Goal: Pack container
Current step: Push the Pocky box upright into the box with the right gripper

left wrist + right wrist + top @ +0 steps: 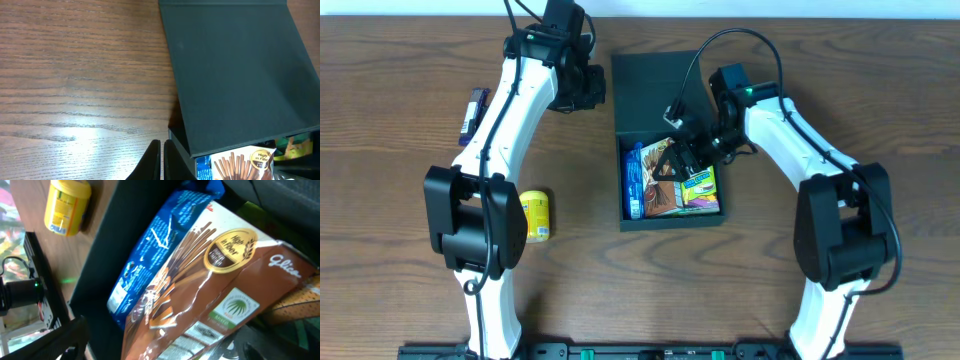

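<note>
Wooden table [400, 300]: right tool [672, 155] partly covers packs [665, 197] inside container [670, 222].

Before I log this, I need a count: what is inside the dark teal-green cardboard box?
In the box: a blue snack pack, a brown biscuit-stick pack, a green-yellow pack. The right gripper covers part of them; anything underneath is hidden.

Snack packs [672, 182] inside open container [652, 88]

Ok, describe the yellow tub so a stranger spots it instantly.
Find the dark teal-green cardboard box mid-table. Left of it, beside the white left arm's black joint, sits a small yellow cylindrical tub on the wood. It is the only yellow thing outside the box.
</note>
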You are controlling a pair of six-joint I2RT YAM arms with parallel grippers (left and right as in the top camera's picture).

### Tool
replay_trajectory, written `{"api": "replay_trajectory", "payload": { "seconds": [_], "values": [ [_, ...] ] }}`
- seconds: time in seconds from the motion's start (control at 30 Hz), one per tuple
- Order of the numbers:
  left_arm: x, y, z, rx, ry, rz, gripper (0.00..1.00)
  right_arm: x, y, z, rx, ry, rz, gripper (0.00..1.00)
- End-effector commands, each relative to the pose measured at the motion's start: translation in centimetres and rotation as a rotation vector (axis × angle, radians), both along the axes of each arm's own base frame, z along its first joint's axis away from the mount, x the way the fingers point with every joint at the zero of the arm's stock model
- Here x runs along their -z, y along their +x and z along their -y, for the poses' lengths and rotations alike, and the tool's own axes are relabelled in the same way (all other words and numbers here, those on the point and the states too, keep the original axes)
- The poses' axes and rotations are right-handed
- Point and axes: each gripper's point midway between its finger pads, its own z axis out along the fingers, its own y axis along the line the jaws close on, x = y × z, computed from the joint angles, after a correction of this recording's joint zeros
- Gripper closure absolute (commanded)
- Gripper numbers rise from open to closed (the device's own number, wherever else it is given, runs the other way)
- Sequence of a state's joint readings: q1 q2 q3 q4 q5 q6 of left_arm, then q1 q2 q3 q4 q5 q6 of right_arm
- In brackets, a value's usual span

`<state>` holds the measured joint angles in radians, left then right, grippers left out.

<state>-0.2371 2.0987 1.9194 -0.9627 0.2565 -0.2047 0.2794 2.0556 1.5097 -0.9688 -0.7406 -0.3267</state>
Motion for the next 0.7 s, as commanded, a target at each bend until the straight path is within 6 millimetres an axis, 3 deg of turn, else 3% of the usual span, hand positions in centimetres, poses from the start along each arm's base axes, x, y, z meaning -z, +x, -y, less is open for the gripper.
{"api": "replay_trajectory", "payload": {
  "seconds": [0.0,0.3,0.5,0.67],
  "values": [
    [0.1,0.4,0.0,0.014,-0.002,0.005,0.94,2.3,-0.6,0.2,-0.003,-0.046,-0.053,0.14],
    [0.1,0.5,0.0,0.014,-0.002,0.009,0.94,2.4,-0.3,0.1,0.027,-0.048,-0.066,0.55],
    [0.1,0.5,0.0,0.014,-0.002,0.008,0.94,1.5,0.5,-0.2,0.058,-0.043,-0.066,0.69],
    [0.1,0.5,0.0,0.014,-0.002,0.008,0.94,0.0,1.4,-0.3,0.062,-0.032,-0.033,0.76]
  ]
}}
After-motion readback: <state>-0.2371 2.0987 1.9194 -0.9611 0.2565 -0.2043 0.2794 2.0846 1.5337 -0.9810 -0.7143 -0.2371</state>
